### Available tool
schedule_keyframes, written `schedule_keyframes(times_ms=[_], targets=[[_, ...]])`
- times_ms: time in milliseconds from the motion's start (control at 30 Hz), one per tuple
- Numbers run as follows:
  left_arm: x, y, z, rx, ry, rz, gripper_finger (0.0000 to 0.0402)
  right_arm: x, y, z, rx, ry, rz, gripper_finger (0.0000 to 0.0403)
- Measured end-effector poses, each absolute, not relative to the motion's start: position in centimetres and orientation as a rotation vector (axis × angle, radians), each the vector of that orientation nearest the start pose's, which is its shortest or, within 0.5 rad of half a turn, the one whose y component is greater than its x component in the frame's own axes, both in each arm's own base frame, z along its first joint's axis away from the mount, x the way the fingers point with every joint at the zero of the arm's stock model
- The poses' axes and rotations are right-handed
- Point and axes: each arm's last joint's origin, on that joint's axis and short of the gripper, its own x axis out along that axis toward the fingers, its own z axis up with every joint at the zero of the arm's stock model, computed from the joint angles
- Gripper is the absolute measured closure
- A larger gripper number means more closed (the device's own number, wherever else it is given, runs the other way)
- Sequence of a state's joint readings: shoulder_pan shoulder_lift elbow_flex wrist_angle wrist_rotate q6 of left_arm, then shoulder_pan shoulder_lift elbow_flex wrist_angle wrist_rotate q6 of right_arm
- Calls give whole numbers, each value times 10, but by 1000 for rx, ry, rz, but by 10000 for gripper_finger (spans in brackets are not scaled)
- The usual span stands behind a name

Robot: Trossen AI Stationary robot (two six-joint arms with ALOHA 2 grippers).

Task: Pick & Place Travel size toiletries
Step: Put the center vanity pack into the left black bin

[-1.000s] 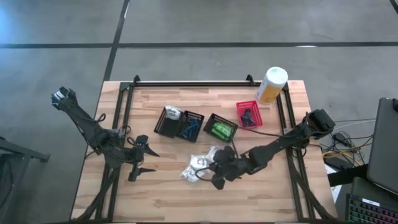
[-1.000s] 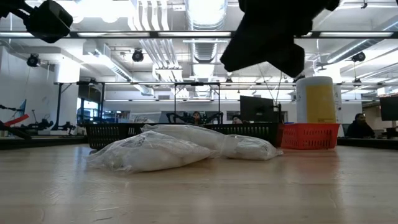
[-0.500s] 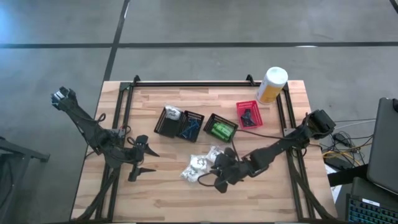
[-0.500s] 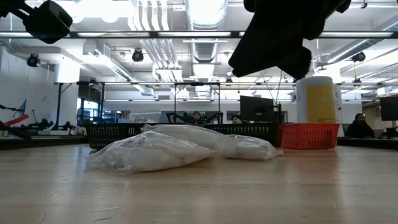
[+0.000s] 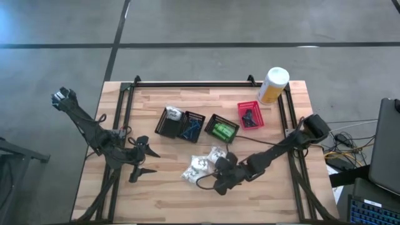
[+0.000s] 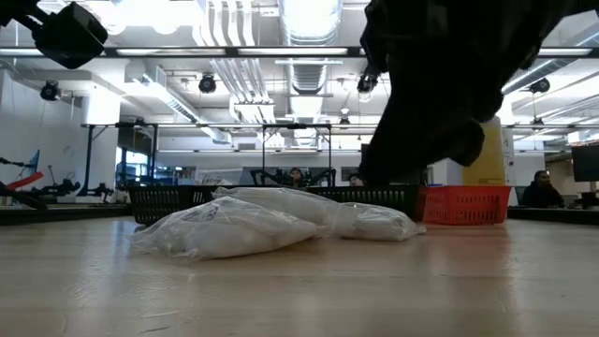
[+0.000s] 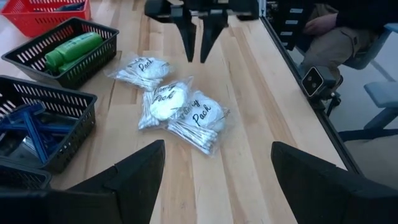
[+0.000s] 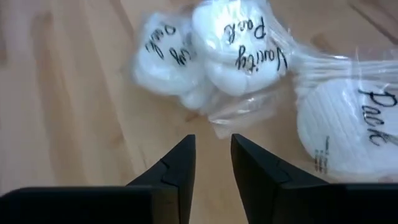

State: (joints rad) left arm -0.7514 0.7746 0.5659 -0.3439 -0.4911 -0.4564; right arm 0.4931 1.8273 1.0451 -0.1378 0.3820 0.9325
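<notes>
Clear-wrapped white packs (image 6: 271, 225) lie before dark baskets (image 6: 168, 198).

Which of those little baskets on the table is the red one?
The red basket is the one nearest the tall white-and-yellow canister, at the row's right end in the overhead view. The other three baskets are black.

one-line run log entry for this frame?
right gripper: slightly open, empty, at vanity packs | left gripper: open, idle | baskets: part filled
</notes>
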Motion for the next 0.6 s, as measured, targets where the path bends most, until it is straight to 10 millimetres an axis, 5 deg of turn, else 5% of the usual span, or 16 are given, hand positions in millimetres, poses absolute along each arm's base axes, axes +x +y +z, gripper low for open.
schedule_keyframes(times_ms=[167,600], targets=[[128,-101,247,-123,494,-145,103,325,164,141,442,858,-228,297],[128,-101,247,-114,494,-147,103,330,165,153,393,806,-207,337]])
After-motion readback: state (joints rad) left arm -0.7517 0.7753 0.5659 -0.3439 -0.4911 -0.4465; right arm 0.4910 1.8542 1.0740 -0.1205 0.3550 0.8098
